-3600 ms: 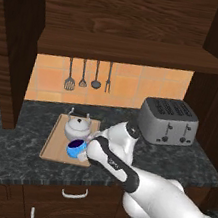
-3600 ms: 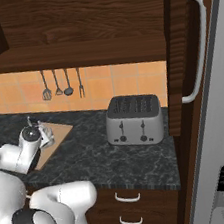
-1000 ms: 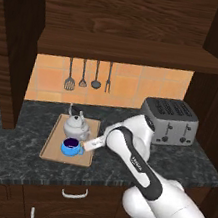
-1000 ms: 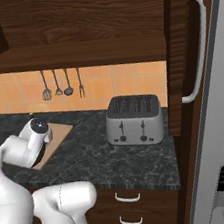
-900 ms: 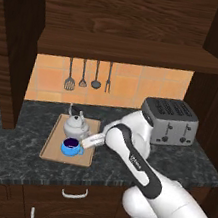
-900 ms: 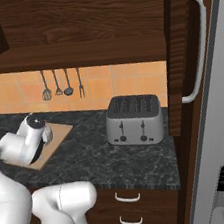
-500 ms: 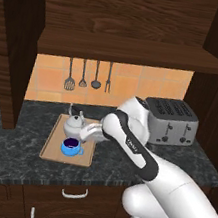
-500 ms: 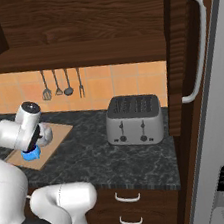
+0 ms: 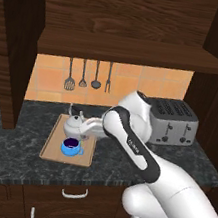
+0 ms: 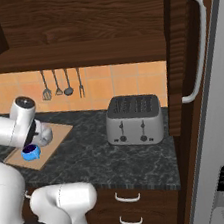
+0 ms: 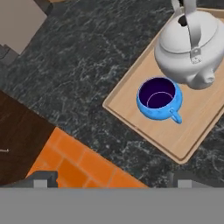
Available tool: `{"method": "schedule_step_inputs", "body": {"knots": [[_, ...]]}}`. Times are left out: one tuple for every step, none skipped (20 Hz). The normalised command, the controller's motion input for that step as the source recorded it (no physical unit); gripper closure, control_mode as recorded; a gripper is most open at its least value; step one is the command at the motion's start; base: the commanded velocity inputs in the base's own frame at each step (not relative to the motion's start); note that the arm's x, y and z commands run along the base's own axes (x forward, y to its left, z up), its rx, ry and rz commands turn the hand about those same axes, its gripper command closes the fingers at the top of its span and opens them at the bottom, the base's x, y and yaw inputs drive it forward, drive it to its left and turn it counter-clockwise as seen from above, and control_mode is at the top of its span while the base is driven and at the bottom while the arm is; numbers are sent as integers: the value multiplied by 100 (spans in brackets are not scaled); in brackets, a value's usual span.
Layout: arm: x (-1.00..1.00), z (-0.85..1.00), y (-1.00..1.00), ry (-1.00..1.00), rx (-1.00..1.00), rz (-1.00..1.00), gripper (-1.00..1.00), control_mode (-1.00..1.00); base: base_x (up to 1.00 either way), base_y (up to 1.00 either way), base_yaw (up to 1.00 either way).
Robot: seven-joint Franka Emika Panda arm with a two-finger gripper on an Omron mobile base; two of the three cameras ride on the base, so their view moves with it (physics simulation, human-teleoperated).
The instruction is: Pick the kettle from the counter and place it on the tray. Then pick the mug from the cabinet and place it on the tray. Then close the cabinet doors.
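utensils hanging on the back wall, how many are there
4. The utensils hang in one row on the orange tiled wall under the cabinet shelf, above the tray and left of the toaster. None looks hidden.

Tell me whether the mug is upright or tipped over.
Upright. The mug stands on the tray beside the kettle, its dark interior facing up.

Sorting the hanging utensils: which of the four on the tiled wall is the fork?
The rightmost hanging utensil, with short prongs. The leftmost hanging utensil is a slotted turner; of the two middle hanging utensils, the left one ends in a small flared head and the right one in a rounded head.
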Motion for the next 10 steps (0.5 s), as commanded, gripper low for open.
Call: {"method": "schedule_step_inputs", "body": {"knots": [[-27, 31, 0, -10, 0, -13, -100, -100, 0, 0, 0], [-26, 30, 0, -10, 0, -15, -100, -100, 0, 0, 0], [-22, 22, 14, -11, 0, -14, -100, -100, 0, 0, 0], [-9, 14, 27, -7, -3, -9, -100, -100, 0, 0, 0], [-4, 9, 30, 0, -9, -4, -100, -100, 0, 0, 0], [-1, 0, 31, 0, -15, 0, -100, -100, 0, 0, 0], [-7, 0, 29, 0, -23, 0, -100, -100, 0, 0, 0], [0, -11, 24, 12, -39, 0, -100, -100, 0, 0, 0], [0, -19, 31, 12, -50, 0, -100, -100, 0, 0, 0], [0, -9, 36, 10, -54, 0, -100, -100, 0, 0, 0]]}}
